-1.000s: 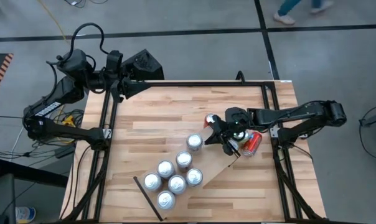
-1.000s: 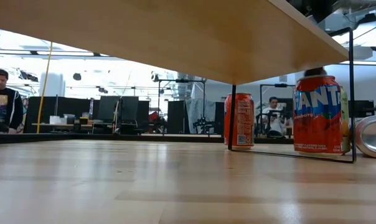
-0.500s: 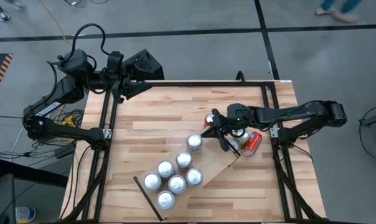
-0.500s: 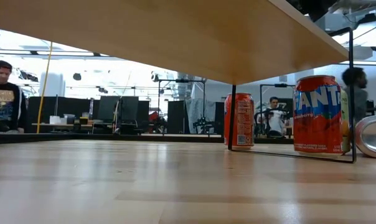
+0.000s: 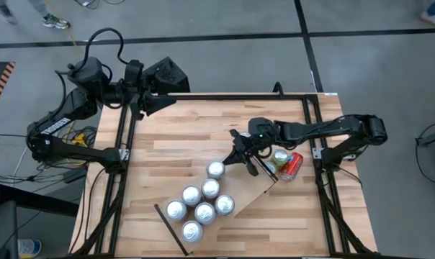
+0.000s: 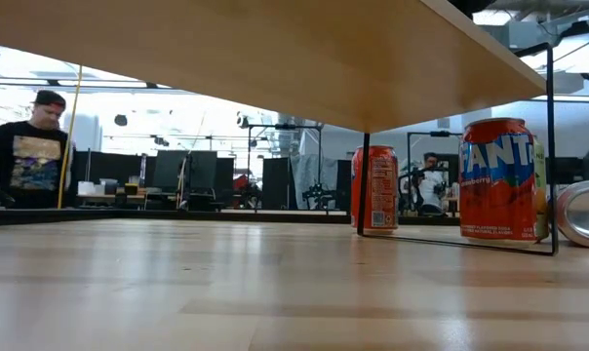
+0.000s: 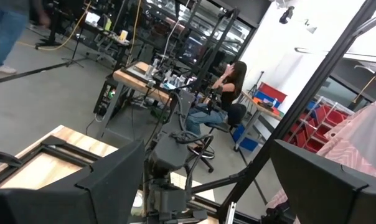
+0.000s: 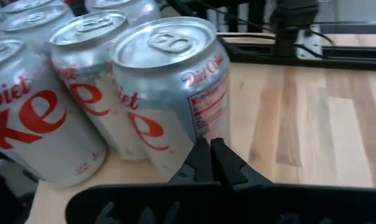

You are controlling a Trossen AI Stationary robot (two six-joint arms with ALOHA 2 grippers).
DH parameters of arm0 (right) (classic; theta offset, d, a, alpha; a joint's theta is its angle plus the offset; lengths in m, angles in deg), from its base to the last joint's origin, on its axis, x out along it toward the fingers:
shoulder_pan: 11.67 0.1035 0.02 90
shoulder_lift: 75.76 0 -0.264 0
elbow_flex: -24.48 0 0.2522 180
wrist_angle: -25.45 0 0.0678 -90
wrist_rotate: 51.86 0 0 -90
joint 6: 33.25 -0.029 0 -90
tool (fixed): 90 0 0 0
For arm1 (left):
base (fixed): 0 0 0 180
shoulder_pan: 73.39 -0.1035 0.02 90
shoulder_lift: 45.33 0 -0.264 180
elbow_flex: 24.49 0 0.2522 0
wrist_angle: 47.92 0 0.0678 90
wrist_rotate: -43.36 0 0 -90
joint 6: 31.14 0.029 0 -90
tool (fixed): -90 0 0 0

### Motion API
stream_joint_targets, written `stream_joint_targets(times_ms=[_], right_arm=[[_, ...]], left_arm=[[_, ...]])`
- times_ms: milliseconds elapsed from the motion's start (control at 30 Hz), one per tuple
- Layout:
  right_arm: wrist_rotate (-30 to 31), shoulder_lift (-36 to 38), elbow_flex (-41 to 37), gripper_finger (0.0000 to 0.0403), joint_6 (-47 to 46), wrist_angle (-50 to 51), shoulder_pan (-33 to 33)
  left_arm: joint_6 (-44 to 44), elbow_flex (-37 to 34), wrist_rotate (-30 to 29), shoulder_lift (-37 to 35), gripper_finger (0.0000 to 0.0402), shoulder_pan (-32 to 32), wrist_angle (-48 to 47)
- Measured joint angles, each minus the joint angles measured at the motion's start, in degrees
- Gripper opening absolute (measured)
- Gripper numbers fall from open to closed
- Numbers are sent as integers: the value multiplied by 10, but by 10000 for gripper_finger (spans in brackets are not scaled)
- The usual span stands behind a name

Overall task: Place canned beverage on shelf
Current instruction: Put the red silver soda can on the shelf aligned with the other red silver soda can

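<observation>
The right gripper, its fingers pressed together on nothing, sits low over the shelf, tips against the side of the nearest silver Diet Coke can, which stands upright on the board beside six more silver cans. An orange Fanta can and another orange can stand on the tabletop by the shelf's raised end, a red can lying nearby. The left gripper waits at the table's far left corner, fingers spread wide

Silver cans crowd shelf, tabletop beyond open
</observation>
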Motion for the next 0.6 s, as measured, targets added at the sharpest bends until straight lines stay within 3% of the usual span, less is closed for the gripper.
stream_joint_targets(times_ms=[133, 300, 600], right_arm=[[-3, -2, 16, 0, 2, 26, -3], [44, 44, 21, 0, -2, 97, -5], [42, 71, 21, 0, -2, 68, 1]], left_arm=[[0, 0, 0, 0, 332, 0, -7], [4, 0, 0, 0, 332, 0, -12], [19, 0, -6, 0, 332, 0, -14]])
